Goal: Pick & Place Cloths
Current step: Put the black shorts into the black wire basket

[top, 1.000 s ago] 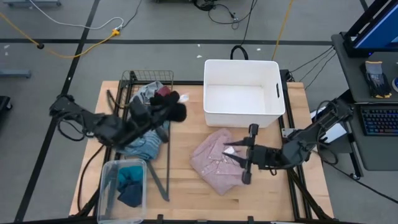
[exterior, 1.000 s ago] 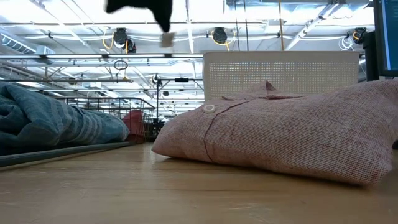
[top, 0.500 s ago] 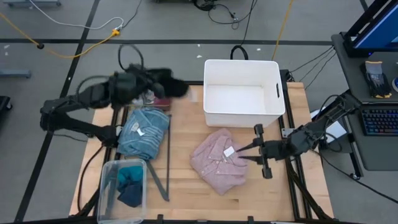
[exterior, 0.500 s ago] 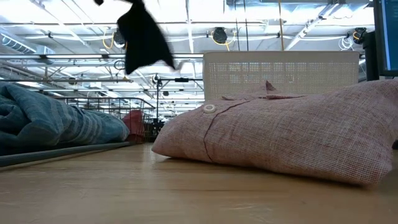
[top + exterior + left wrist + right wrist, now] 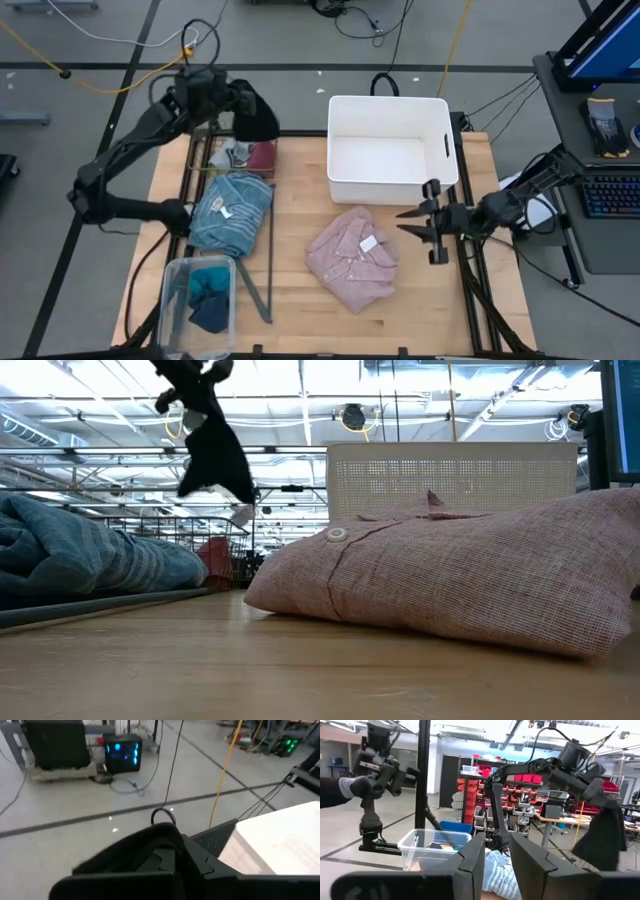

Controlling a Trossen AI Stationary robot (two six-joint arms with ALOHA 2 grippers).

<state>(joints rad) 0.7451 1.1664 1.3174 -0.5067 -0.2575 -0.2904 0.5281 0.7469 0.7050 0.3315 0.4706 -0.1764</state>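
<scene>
Wooden slat table with a smooth white plastic tub. Rumpled pink shirt, woven with a button, lies below it. Blue striped top has a small white tag, unreadable. Left gripper up high, pinched on a limp black piece. Right gripper, fingers slightly apart, empty beside the shirt.

the shirt is pale pink with a fine woven check and a white button. the striped top is blue with lighter stripes. the hanging cloth is black. the tub is white. the table is light wood. the cloths in the clear bin are teal and navy.
</scene>
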